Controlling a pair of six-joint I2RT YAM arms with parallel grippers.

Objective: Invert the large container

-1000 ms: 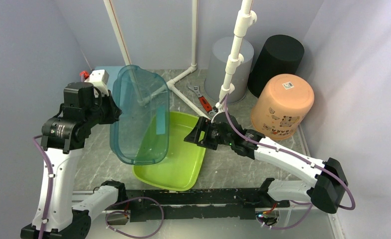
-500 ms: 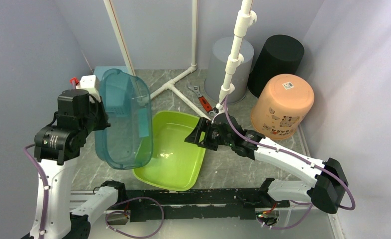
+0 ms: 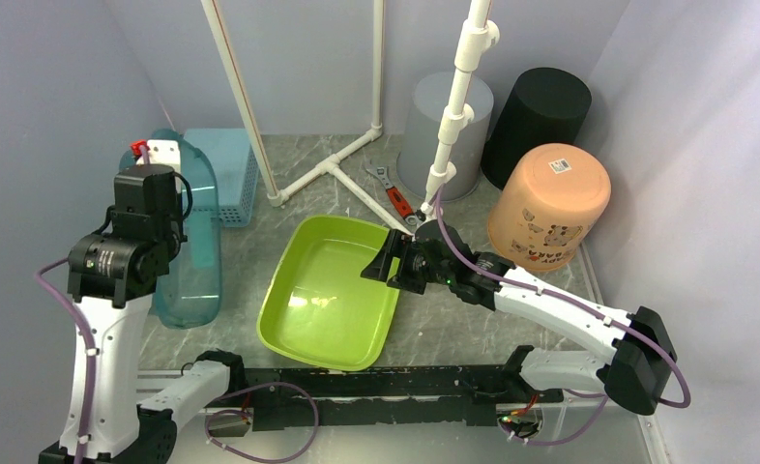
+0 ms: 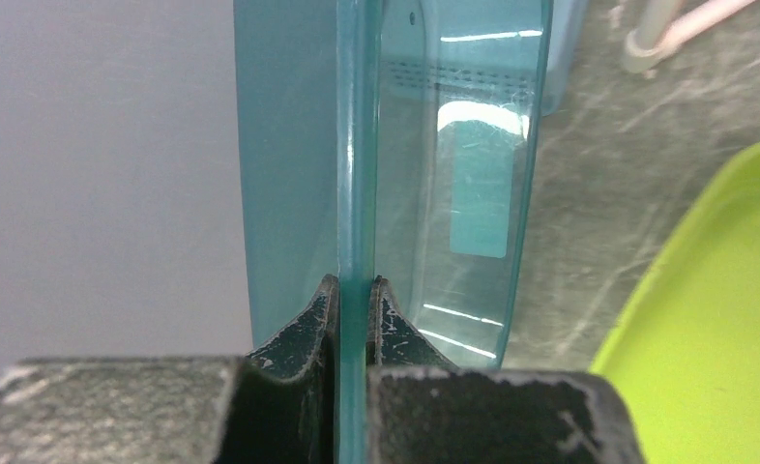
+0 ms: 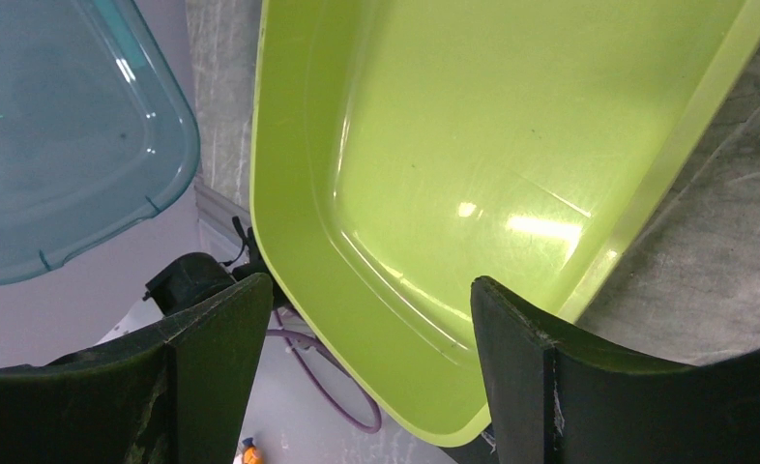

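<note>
Counting one teal container [image 3: 198, 275], one green tub [image 3: 330, 324]

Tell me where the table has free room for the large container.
Marble is bare between the teal container and the green tub, and right of the tub, under the right arm, before the orange bucket. The back is crowded: pipe stand, wrench, grey bin, black bin.

Bright, even light comes down from overhead, cool and faintly bluish on the walls. Shadows on the bench [image 3: 424, 329] are soft and pale. White glare streaks lie on the green tray [image 3: 330, 290] floor and, in the left wrist view, on the blue container [image 4: 453, 271]. Nearest the wrist lenses, the dark tool fingers [image 5: 212, 377] look slightly soft. The overhead view is sharp throughout.
</note>
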